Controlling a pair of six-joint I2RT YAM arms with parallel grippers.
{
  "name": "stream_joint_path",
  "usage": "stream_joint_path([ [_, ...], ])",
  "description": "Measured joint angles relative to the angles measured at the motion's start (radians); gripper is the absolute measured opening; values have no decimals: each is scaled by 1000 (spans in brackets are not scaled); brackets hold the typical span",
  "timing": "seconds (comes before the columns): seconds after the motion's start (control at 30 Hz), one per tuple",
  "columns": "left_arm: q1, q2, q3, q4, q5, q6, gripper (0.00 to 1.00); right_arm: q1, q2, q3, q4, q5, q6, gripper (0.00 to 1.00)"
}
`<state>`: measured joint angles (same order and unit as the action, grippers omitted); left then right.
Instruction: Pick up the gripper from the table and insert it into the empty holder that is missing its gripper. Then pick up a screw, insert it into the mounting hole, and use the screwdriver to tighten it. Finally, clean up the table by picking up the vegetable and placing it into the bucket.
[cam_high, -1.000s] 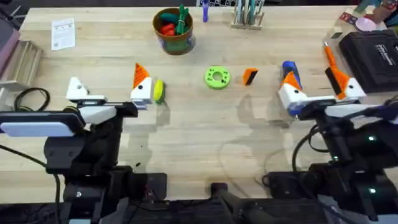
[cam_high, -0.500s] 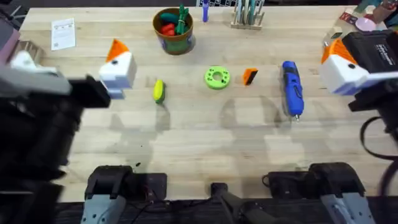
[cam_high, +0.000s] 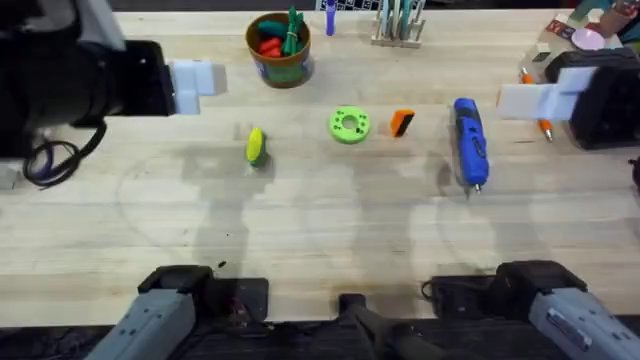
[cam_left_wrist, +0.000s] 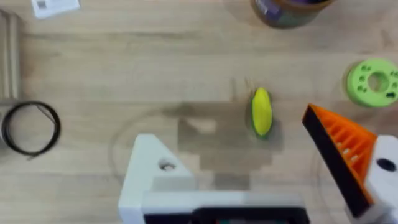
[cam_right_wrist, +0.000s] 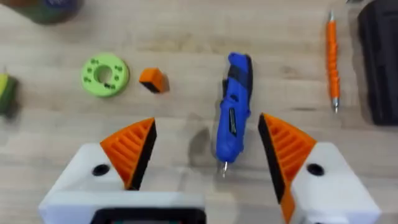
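The small orange block (cam_high: 402, 122) (cam_right_wrist: 152, 79) lies on the table between the green disc (cam_high: 349, 125) and the blue screwdriver (cam_high: 469, 142) (cam_right_wrist: 235, 112). My left gripper (cam_left_wrist: 230, 134) (cam_high: 195, 78) hangs open and high over the table's left. One of its fingers is the bare white holder (cam_left_wrist: 152, 171); the other carries a ribbed orange tip. Below it lies the yellow vegetable (cam_left_wrist: 261, 112) (cam_high: 256, 146). The bucket (cam_high: 279, 48) stands at the far middle with red and green toys inside. My right gripper (cam_right_wrist: 207, 127) (cam_high: 535, 98) is open above the screwdriver's near end. No screw can be made out.
An orange pen tool (cam_right_wrist: 333, 59) and a black case (cam_right_wrist: 379, 62) lie at the far right. A black cable loop (cam_left_wrist: 30, 127) rests near the left edge, with a paper slip (cam_left_wrist: 56, 5) beyond it. A rack of tools (cam_high: 398, 22) stands at the back.
Both arms rose from low over the table and swung outward. The left left the vegetable's side and the right left the screwdriver. Nothing on the table moved.
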<state>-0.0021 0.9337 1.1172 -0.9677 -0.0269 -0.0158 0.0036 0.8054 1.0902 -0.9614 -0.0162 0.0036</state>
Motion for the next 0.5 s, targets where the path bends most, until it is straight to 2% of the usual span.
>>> stream_joint_path([
  [0.17,0,134,58,-77,0,0,985,0,149,84,-126,0,0,992],
  [0.5,0,254,62,-95,12,0,985,0,296,93,-173,0,0,991],
])
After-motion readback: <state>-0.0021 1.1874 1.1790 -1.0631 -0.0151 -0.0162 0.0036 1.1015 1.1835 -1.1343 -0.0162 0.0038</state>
